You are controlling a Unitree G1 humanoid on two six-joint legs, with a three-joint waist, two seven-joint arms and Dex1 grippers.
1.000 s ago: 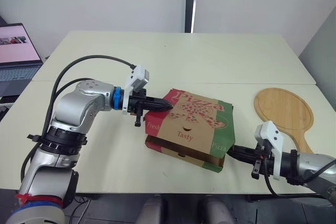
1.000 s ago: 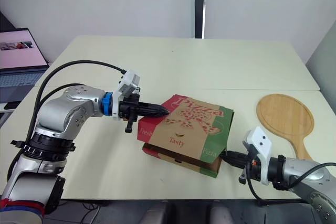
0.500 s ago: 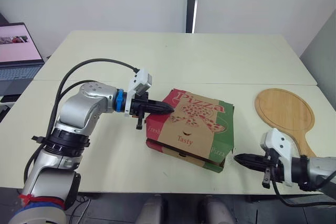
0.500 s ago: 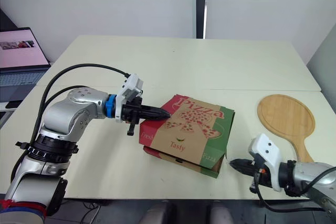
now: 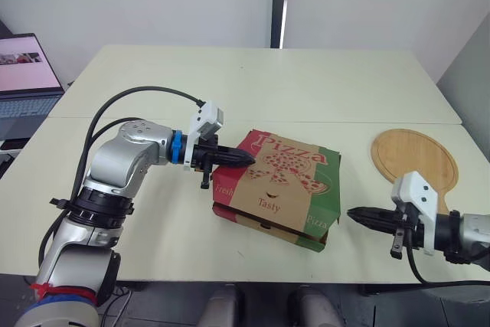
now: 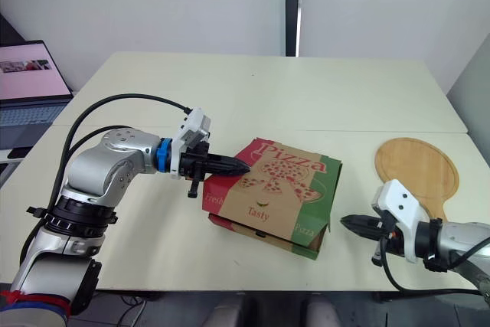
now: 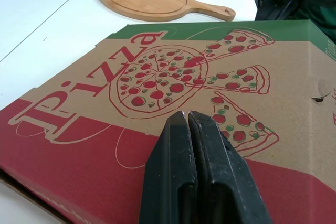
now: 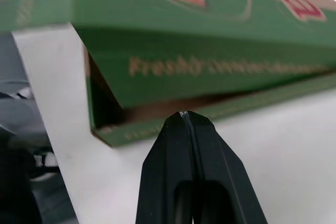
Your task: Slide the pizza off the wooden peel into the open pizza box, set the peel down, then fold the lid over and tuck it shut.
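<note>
The pizza box (image 5: 279,188) lies in the middle of the table with its printed lid (image 7: 173,82) folded down but still raised a little along the right side, where a gap (image 8: 157,109) shows. My left gripper (image 5: 246,158) is shut and its tips rest on the lid's left edge. My right gripper (image 5: 354,214) is shut with nothing in it, low over the table a short way right of the box. The wooden peel (image 5: 416,161) lies flat at the right, bare.
A laptop (image 5: 27,76) stands off the table's far left corner. A seam (image 5: 367,122) runs across the table behind the box. The table's front edge (image 5: 191,279) is close to both arms.
My right gripper has drawn back to the right, away from the box's corner. The left gripper has stayed on the lid's left edge.
</note>
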